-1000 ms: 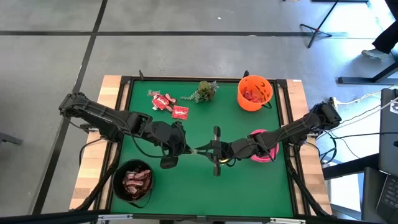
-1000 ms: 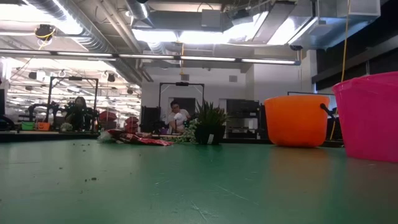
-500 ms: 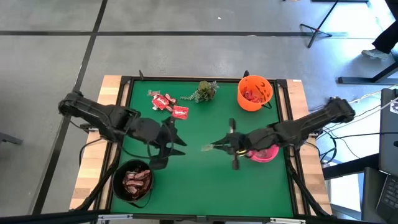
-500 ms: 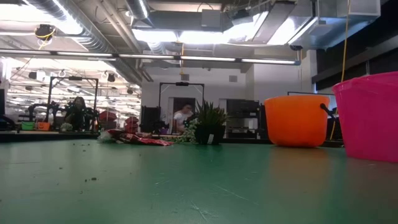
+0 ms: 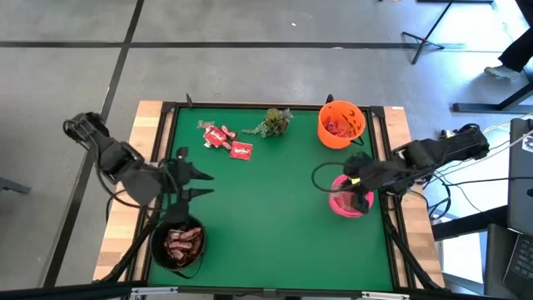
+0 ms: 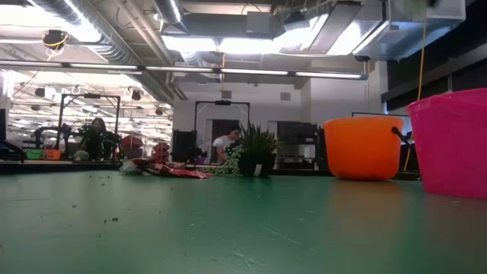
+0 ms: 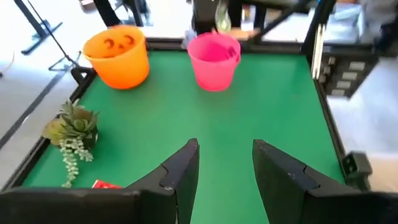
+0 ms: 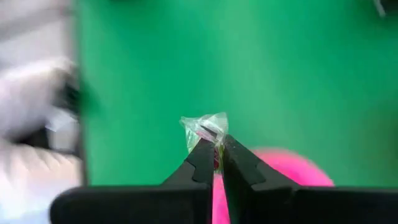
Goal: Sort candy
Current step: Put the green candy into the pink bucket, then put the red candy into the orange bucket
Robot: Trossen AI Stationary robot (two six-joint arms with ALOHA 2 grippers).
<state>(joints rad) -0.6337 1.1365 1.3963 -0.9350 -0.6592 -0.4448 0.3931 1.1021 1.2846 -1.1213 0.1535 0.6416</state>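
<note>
Clear-wrapped candy (image 8: 206,127) sticks out beyond the closed right hand (image 8: 216,163) fingertips.

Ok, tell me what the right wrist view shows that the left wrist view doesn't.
Only the right wrist view shows the right gripper shut on a clear-wrapped candy. Only the left wrist view shows the open left gripper, the orange bowl, the plant sprig and a red candy packet. Both show the green table and the pink bowl.
</note>
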